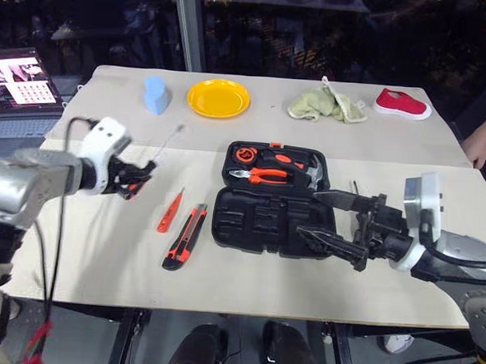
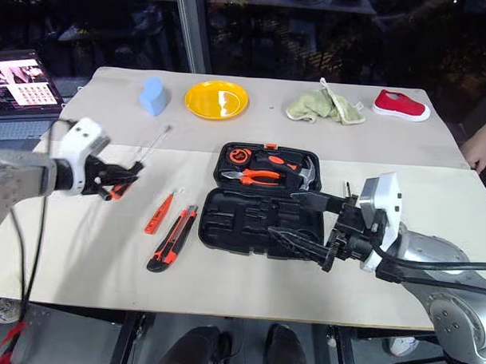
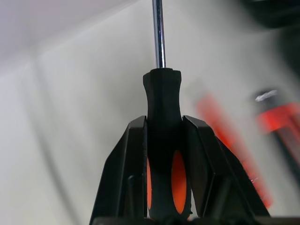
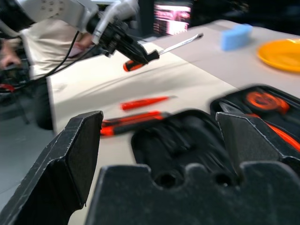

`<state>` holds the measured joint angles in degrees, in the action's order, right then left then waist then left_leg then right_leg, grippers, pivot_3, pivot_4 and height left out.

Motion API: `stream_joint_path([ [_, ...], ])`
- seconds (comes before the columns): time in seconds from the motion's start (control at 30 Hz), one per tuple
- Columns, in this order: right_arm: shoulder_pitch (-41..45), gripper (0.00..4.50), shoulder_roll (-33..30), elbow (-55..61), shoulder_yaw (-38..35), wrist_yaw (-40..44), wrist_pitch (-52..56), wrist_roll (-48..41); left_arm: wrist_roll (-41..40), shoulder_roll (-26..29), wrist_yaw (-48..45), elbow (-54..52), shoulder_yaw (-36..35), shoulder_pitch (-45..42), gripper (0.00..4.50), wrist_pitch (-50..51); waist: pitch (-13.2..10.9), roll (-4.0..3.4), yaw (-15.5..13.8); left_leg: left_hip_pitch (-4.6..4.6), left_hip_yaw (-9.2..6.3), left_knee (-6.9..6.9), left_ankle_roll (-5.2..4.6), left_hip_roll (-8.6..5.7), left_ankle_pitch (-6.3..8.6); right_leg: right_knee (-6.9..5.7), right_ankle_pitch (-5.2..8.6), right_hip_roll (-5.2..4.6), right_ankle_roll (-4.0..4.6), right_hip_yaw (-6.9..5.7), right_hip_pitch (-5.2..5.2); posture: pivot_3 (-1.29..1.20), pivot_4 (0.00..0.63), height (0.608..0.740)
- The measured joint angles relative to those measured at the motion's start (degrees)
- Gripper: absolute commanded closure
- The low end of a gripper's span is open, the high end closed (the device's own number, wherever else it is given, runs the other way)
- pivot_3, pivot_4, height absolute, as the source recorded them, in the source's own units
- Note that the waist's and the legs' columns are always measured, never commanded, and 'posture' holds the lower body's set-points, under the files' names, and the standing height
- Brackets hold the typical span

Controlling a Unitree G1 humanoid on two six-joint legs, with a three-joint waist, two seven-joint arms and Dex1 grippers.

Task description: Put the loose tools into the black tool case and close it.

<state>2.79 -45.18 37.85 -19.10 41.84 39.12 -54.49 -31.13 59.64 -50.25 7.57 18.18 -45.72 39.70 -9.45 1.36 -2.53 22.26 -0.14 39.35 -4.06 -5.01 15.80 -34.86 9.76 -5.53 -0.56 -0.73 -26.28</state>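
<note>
On the pale cloth-covered table [image 1: 105, 257], the black moulded-plastic tool case [image 1: 270, 199] lies open, its empty recessed half nearer the robot and its far half holding orange-handled pliers [image 1: 259, 175], a steel-headed hammer [image 1: 311, 173] and a small round orange-and-black part in the corner. The left gripper [image 1: 139, 177] is raised above the table to the left of the case, its two black fingers [image 3: 122, 168] clamped on the handle of a slim screwdriver with an orange-and-black handle [image 3: 162, 154], whose bare steel shaft [image 4: 180, 43] sticks out past the fingertips towards the far side of the table. Between that gripper and the case, a slim orange tester pen [image 1: 169, 210] lies flat on the cloth, and just beside it, on the case's side, lies an orange-and-black utility knife [image 1: 185, 237]; the two are close but apart. The right gripper [image 1: 326, 217] hangs over the near right part of the case with its fingers spread wide and nothing between them. Along the far edge of the table sit a light blue block [image 1: 156, 94], a round yellow plate [image 1: 219, 97], a crumpled pale green cloth [image 1: 325, 105] and a red shoe with a white sole [image 1: 402, 104]. An open laptop [image 1: 22, 90] stands off the table's far left corner, and a person's hand [image 1: 476, 146] shows at the right edge.
</note>
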Motion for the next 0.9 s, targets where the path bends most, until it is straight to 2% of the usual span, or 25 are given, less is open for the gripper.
stream_joint_path([
  [0.07,-2.75,0.0,-0.15,-0.16,-2.86,-0.83,0.0,0.22,5.88,-5.43,-9.85,4.74,4.93,-5.85,3.82,-8.23,-0.01,0.02,0.08,0.22,-0.03,0.08,-0.16,-0.06,-0.09,-0.02,-0.05,0.04,-0.05,-0.11,-0.1,0.0,0.15,0.74],
  [0.13,-3.94,0.0,-0.16,-0.19,-4.44,-1.21,-0.02,0.31,9.45,-9.09,-15.4,7.1,7.78,-8.98,3.82,-13.88,-0.02,0.03,0.24,0.47,-0.06,0.25,-0.24,-0.04,-0.05,0.06,-0.09,0.09,-0.13,-0.13,-0.15,0.0,0.15,0.74],
  [0.17,-5.59,0.0,-0.22,-0.25,-5.73,-1.46,-0.02,0.62,13.04,-13.06,-19.58,10.7,10.06,-12.13,3.82,-18.9,-0.03,0.04,0.24,0.54,-0.08,0.4,-0.35,-0.06,0.01,0.07,-0.12,0.14,-0.18,-0.17,-0.14,0.0,0.15,0.74],
  [0.27,-7.92,0.0,-0.19,-0.92,-7.38,-2.02,-0.05,1.75,19.07,-21.79,-25.29,17.69,13.75,-17.1,3.82,-27.12,-0.04,0.07,0.36,0.66,0.05,0.59,-0.66,-0.05,0.1,0.5,-0.25,0.0,-0.42,-0.05,-0.08,0.0,0.15,0.74],
  [0.4,-7.57,0.0,-0.18,-2.61,-7.51,-2.86,-0.92,4.36,27.39,-30.02,-26.41,28.08,16.68,-21.23,3.82,-34.55,-0.06,0.08,1.19,0.65,0.16,0.87,-1.1,-0.04,0.35,0.75,-0.51,-0.02,-0.76,0.02,0.07,0.0,0.15,0.74],
  [0.53,-6.35,0.0,0.62,-3.38,-7.76,-5.28,-1.25,5.66,33.42,-37.87,-25.26,37.35,16.95,-23.97,3.82,-38.68,-0.06,0.09,0.78,0.72,0.17,1.1,-1.54,-0.1,0.49,0.75,-0.67,-0.02,-0.97,-0.05,0.11,0.0,0.15,0.74],
  [0.63,-5.77,0.0,0.89,-2.54,-8.61,-7.04,-1.25,5.49,36.71,-41.5,-24.24,42.08,16.98,-24.27,3.82,-41.41,-0.06,0.09,0.6,0.85,0.21,1.24,-1.38,-0.11,0.4,0.75,-0.7,-0.01,-1.02,-0.01,0.03,0.0,0.15,0.74],
  [0.9,-8.07,0.0,0.94,-0.16,-10.08,-8.16,-1.24,4.08,41.37,-43.76,-22.99,49.07,15.26,-26.33,3.82,-43.83,-0.06,0.08,0.1,0.96,0.23,1.63,-1.57,-0.19,0.51,0.76,-0.86,0.02,-1.27,-0.02,0.09,0.0,0.15,0.74],
])
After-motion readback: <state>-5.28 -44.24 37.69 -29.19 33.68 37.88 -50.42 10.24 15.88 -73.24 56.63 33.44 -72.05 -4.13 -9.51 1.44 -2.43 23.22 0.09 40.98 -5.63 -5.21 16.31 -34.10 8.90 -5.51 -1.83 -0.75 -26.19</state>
